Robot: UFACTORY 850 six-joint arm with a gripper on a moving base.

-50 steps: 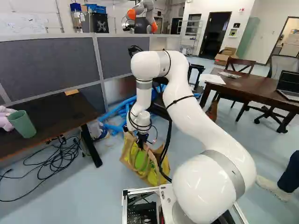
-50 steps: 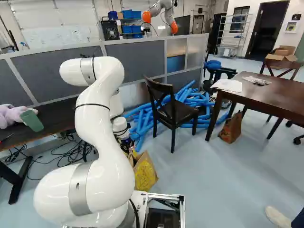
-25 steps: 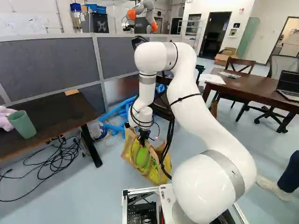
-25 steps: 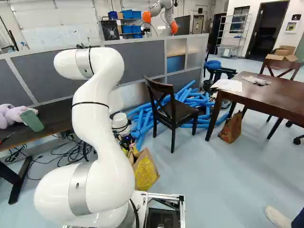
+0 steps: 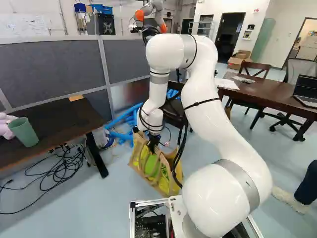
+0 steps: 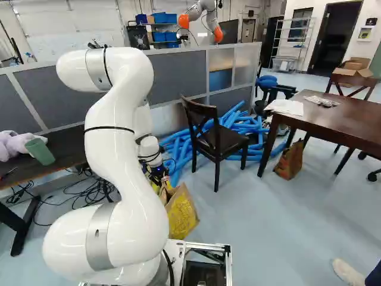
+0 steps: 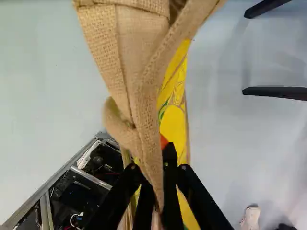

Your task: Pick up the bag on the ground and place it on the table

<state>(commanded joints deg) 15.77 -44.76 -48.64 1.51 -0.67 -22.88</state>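
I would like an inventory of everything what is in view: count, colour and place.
burlap bag: one, tan and yellow, below gripper
tables: two, dark brown, left and right in base views
cup: one, green, left table
plush toy: one, pale purple, beside cup
laptop: one, black, right table
wooden chairs: two, dark brown, near right table
tubes: many, blue, by partition
partition: one, grey, behind tubes
cables: several, black, floor
another robot: one, white-orange, background
arm: one, white, foreground
gripper: one, black, gripping bag handle
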